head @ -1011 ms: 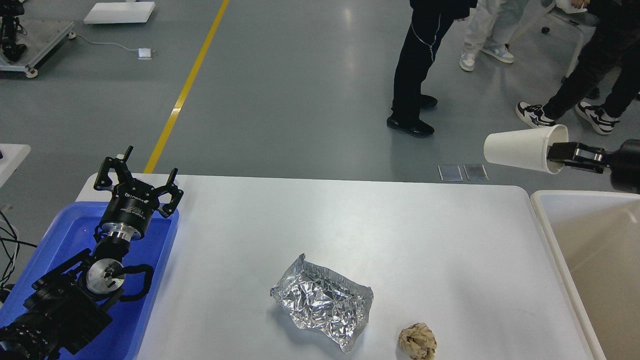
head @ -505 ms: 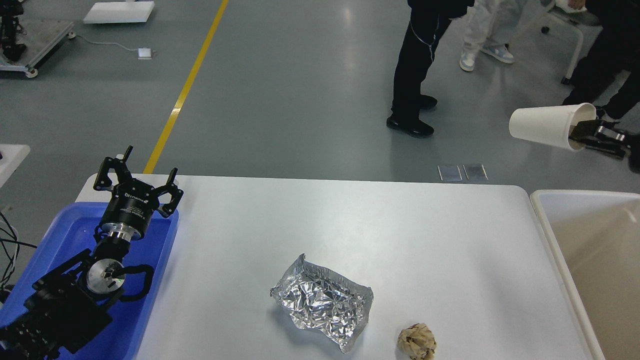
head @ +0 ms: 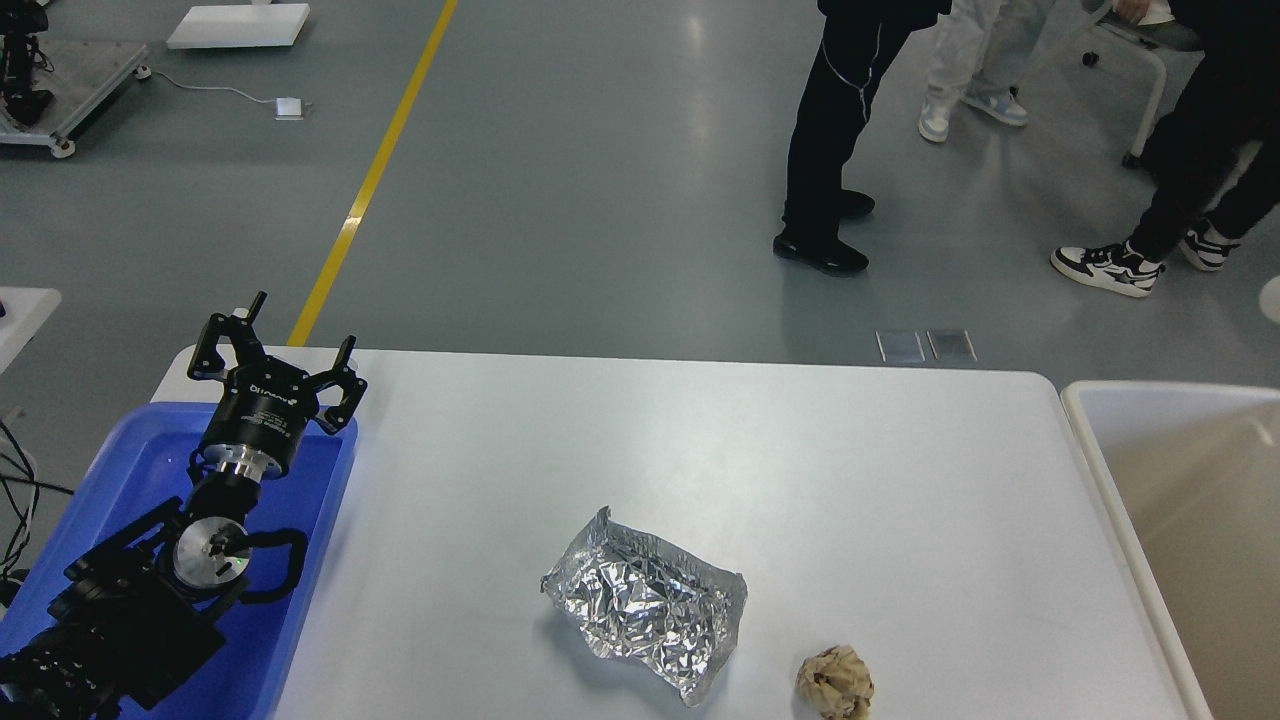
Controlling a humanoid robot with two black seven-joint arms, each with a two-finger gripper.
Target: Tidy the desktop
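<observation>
The white desktop point(head: 720, 440) fills the middle of the head view. A crumpled sheet of silver foil point(head: 645, 602) lies on it near the front centre. A brownish crumpled paper ball point(head: 835, 682) lies to the foil's right at the front edge. My left gripper point(head: 278, 338) is open and empty, held up over the far end of the blue tray point(head: 120, 470) at the desktop's left side. My right gripper is out of view. A small white sliver point(head: 1272, 298) shows at the right edge; I cannot tell what it is.
A cream-white bin point(head: 1088, 425) stands against the desktop's right side, its inside bare where it shows. People's legs point(head: 825, 150) stand on the grey floor beyond the table. A yellow floor line point(head: 370, 180) runs at the back left.
My right gripper, shut on a white paper cup, moved to the right and left the view. The left arm, the foil and the paper ball have not moved.
</observation>
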